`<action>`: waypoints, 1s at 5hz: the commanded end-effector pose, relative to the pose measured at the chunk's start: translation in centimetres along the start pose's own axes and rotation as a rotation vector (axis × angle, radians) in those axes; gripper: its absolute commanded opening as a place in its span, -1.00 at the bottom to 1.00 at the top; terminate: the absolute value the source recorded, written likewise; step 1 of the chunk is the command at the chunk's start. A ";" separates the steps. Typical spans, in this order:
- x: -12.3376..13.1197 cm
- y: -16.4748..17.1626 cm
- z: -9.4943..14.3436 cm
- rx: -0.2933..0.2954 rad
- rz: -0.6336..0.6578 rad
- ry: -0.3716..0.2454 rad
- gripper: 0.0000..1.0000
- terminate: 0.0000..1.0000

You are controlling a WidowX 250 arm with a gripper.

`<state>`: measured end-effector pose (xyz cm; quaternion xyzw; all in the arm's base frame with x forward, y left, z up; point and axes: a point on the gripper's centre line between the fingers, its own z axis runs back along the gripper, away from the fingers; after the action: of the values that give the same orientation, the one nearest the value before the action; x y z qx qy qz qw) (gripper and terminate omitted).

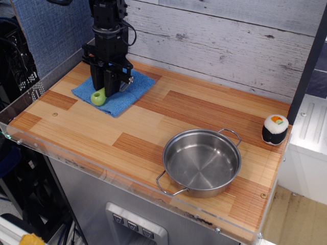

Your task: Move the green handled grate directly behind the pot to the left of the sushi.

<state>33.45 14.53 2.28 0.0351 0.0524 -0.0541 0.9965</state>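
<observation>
One shallow round stainless-steel pot (202, 163) is seen empty near the front edge. Far left, on a blue cloth (116, 94), the lime-green-handled grate (99, 96) is clamped by the black gripper (108, 86). The black-and-white plush sushi (275, 129) is set far right.

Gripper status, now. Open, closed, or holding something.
Gripper: jaws closed around the green-handled spatula, which sits on the blue cloth.

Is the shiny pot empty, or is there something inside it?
Empty. The pot shows only its bare shiny bottom. The sushi sits outside it on the table, near the right edge.
</observation>
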 end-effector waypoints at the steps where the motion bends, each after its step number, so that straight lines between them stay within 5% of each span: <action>1: -3.6 0.1 9.7 0.051 0.190 -0.202 -1.00 -1.00; 2: -3.7 -2.9 13.0 0.060 0.224 -0.226 -1.00 -1.00; 3: -1.6 -7.2 13.4 -0.040 0.175 -0.188 -1.00 -1.00; 5: 2.9 -16.7 12.1 -0.130 0.268 -0.135 -1.00 -1.00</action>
<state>34.93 -3.39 10.73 -0.0192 0.0102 0.0911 0.9956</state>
